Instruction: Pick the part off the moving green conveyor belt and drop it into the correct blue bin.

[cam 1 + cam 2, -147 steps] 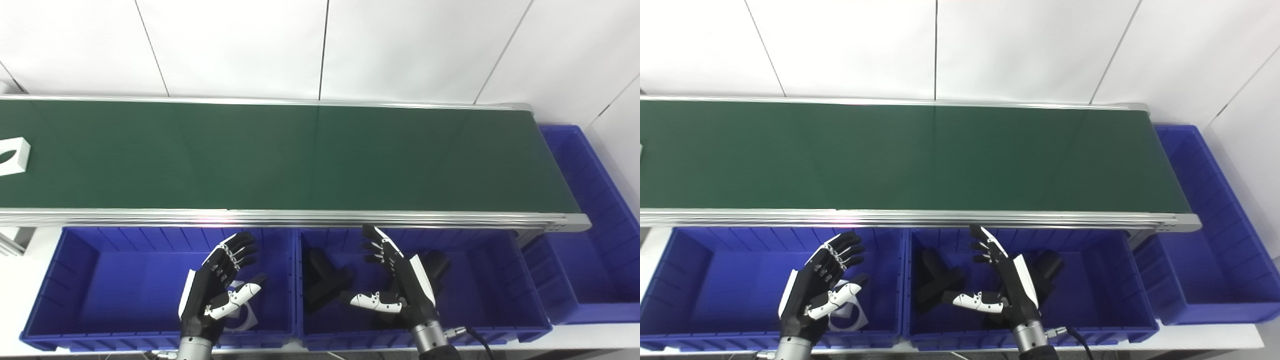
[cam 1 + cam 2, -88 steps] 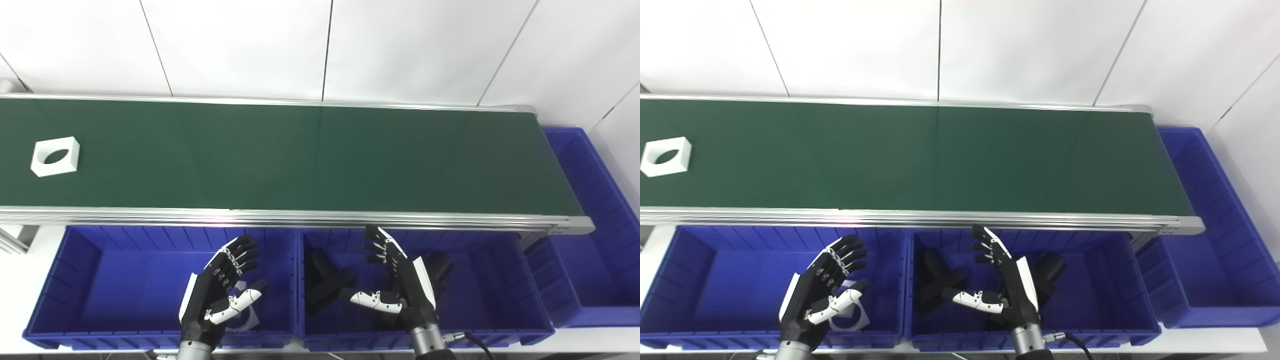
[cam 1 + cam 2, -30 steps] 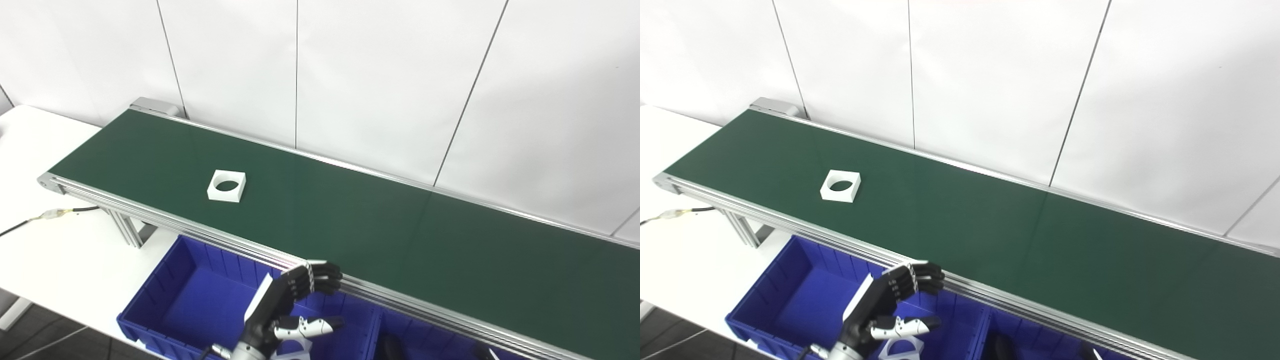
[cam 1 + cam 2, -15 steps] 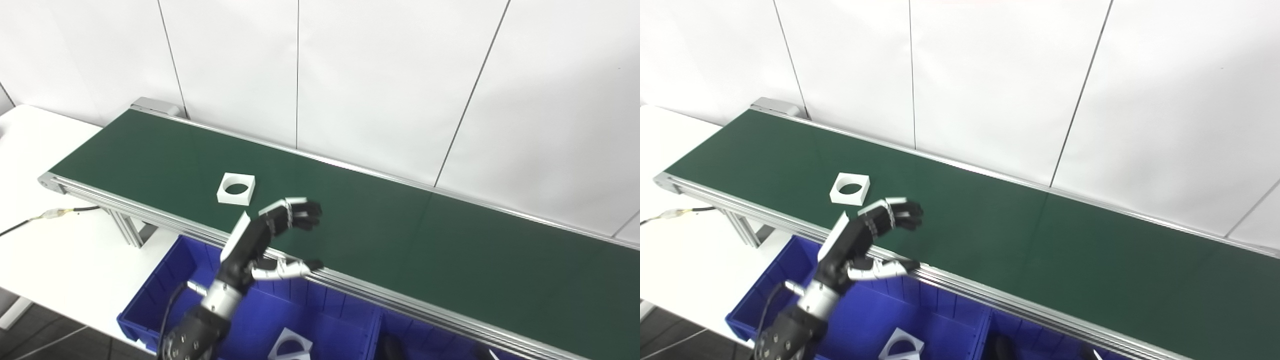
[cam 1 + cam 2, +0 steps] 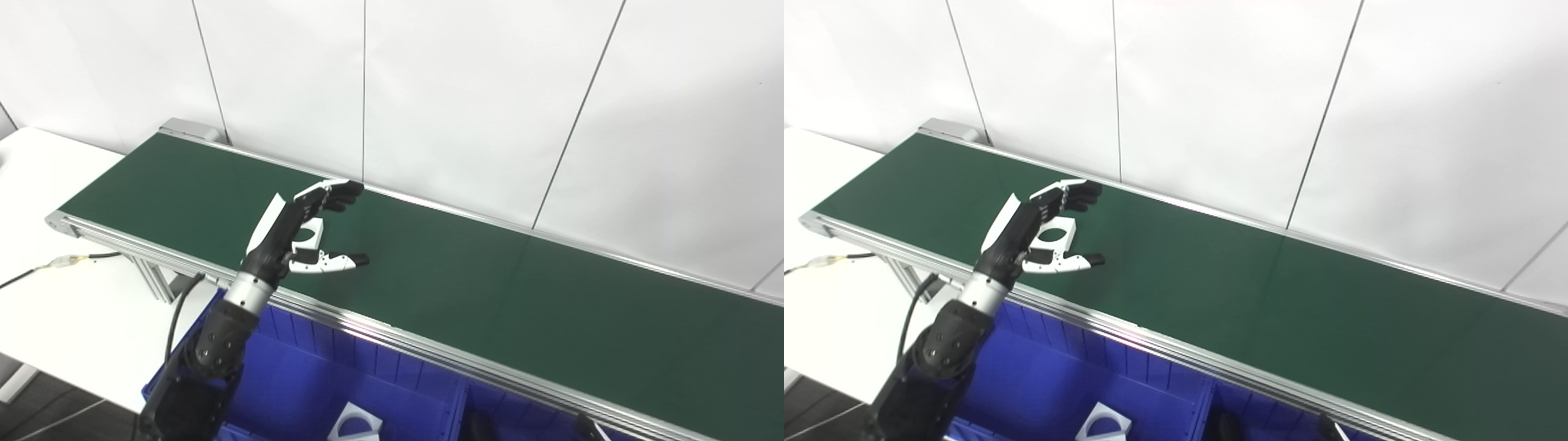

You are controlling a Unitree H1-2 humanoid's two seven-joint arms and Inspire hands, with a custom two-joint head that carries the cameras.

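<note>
A white square part [image 5: 1058, 232] with a round hole lies on the green conveyor belt [image 5: 490, 288], left of its middle. My left hand [image 5: 1032, 233] hovers open just over the part, fingers arched above its far side and thumb stretched along its near side. The hand hides the part's left half, and I cannot tell whether it touches the part. The near blue bin [image 5: 294, 392] sits below the belt's front rail. Of my right hand only a dark sliver [image 5: 1329, 429] shows at the bottom edge.
Another white holed part [image 5: 355, 422] lies in the near blue bin. A black part [image 5: 1226, 425] peeks from the neighbouring bin at the bottom edge. A white table [image 5: 61, 306] with a cable [image 5: 55, 263] stands left of the belt. A white panelled wall backs the belt.
My left hand rose from the bin, crossed the belt's front rail and now hovers over the part. The part rode rightward along the belt. The camera had turned left before that.
</note>
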